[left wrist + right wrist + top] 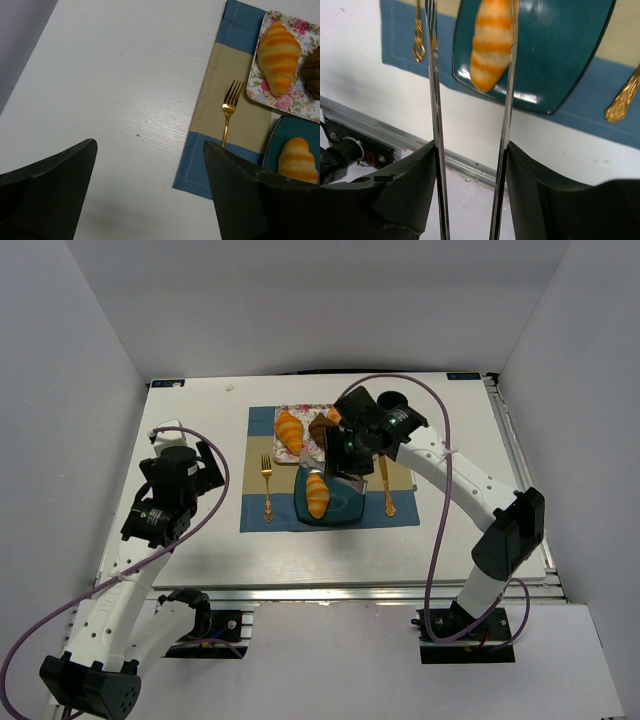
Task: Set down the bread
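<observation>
One golden-orange croissant (318, 495) lies on the teal plate (347, 510). It also shows in the right wrist view (491, 42) and the left wrist view (298, 160). The second golden croissant (289, 432) lies on the floral tray (300, 453), also in the left wrist view (278, 56). My right gripper (470, 150) holds metal tongs (436, 100). The tong arms straddle the plate's croissant; the right arm is clear of it and the left arm stands apart. My left gripper (150, 150) is open and empty over bare table, left of the placemat.
A dark brown croissant (322, 426) shares the floral tray. A gold fork (267, 485) lies left of the plate and a gold utensil (387, 490) right of it, all on a blue and tan placemat (262, 512). White walls enclose the table.
</observation>
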### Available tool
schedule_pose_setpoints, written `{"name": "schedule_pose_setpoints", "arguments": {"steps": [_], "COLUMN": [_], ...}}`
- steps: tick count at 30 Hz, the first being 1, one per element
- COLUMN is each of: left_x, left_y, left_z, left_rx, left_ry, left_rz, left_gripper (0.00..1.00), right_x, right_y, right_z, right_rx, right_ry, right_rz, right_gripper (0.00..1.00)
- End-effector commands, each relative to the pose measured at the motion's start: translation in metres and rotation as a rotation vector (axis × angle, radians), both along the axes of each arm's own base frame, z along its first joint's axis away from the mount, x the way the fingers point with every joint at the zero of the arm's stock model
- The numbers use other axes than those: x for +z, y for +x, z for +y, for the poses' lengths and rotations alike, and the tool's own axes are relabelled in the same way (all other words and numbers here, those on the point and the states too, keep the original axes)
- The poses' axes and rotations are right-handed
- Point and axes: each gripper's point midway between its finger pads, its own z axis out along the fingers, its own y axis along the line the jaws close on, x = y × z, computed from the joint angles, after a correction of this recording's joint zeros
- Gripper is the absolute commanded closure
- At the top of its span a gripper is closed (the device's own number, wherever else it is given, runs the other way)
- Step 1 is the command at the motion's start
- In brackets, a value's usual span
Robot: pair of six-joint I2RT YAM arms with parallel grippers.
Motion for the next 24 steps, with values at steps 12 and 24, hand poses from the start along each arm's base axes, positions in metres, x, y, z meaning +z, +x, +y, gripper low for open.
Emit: {"name": "schedule_pose_setpoints", "arguments": {"steps": [12,24], "left_x": [0.014,0.007], "left_y": [0.003,0.005], "left_z": [-0.001,0.0], "left_rx": [-0.006,-0.007], "left_ry": [0.007,0.021], "left_rz": [-0.026,-0.006], "left_gripper": [0.02,0.02], "right_x": [0.004,-0.04], "right_y": [0.102,0.127], "right_z": [0.061,0.072], "right_rx": [0.078,0.096], "right_ry": [-0.041,-0.092], "right_rz": [-0.264,-0.265], "right_gripper": [0.4,0.4]}}
